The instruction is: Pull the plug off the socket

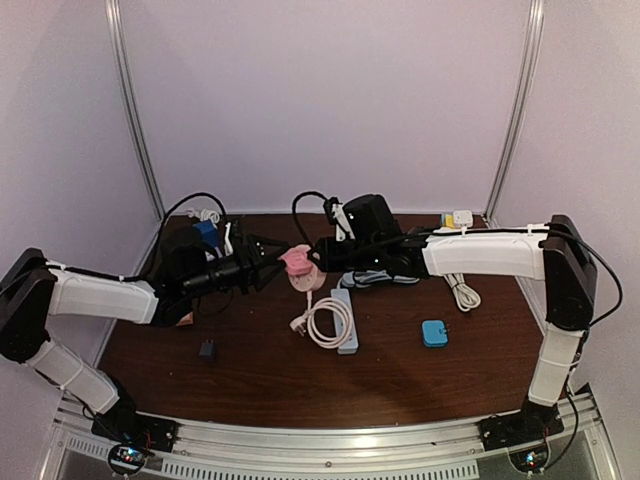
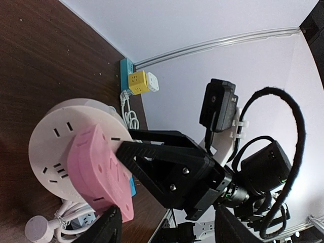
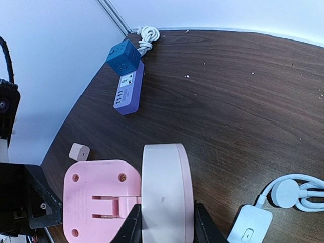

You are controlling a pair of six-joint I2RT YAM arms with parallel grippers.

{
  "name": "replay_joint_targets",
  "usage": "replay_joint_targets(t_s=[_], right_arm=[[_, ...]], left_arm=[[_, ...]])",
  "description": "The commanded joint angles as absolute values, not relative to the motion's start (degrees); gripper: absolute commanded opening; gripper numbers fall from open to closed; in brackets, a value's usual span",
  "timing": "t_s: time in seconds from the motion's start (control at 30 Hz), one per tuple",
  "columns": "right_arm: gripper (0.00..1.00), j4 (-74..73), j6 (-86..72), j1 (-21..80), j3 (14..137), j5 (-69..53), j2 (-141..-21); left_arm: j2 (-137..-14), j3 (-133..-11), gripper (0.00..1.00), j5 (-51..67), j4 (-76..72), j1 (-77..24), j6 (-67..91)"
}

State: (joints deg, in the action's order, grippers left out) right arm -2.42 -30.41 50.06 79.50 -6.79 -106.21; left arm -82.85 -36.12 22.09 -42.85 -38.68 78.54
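Round white socket (image 3: pixel 167 187) is held on edge, pinched at its rim by the right gripper (image 3: pixel 167 225), one finger on each flat side. The socket is clear of the worktop (image 1: pixel 400 370). Pink plug (image 3: pixel 101 197) is seated in the socket's face, on the side turned toward the left arm, still fully in.

Left gripper (image 1: pixel 270 262) is just left of the socket, level with the plug and pointing at it. Its fingers (image 2: pixel 109 227) are spread wide; the plug's lower end sits close by one finger, contact unclear.

On the worktop just near-side of the socket: white power strip (image 1: pixel 346 322) with a coiled white cord (image 1: pixel 322 322) beside it. Right of the socket and nearer the arm bases: small blue box (image 1: pixel 434 332). Left of the socket and nearer the bases: small black adapter (image 1: pixel 207 350). Far-left of the socket, at the back edge: blue cube adapter (image 3: pixel 124 56) touching a purple power strip (image 3: pixel 129 91). Far-right of the socket, at the back: yellow cube adapter (image 2: pixel 137 81).
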Motion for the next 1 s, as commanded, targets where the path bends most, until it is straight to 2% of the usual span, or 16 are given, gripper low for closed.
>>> replay_joint_targets(t_s=[0.0,0.47,0.63,0.97], right_arm=[[0.00,4.84,-32.18,51.37,81.03,-14.63,-105.95],[0.00,-4.50,-16.95,52.25,84.23,-0.51,-100.36],[0.00,-10.44,-5.02,54.21,89.05,10.00,-99.83],[0.00,-12.57,10.41,56.05,93.37,20.20,-97.49]], left_arm=[[-85.04,-38.72,0.63,22.81,-44.13,-38.94,78.07],[-86.59,-40.64,0.61,23.49,-44.84,-38.94,78.01],[-86.23,-41.04,0.61,23.34,-45.35,-38.85,76.96],[-87.70,-38.83,0.62,23.39,-55.93,-38.02,77.41]])
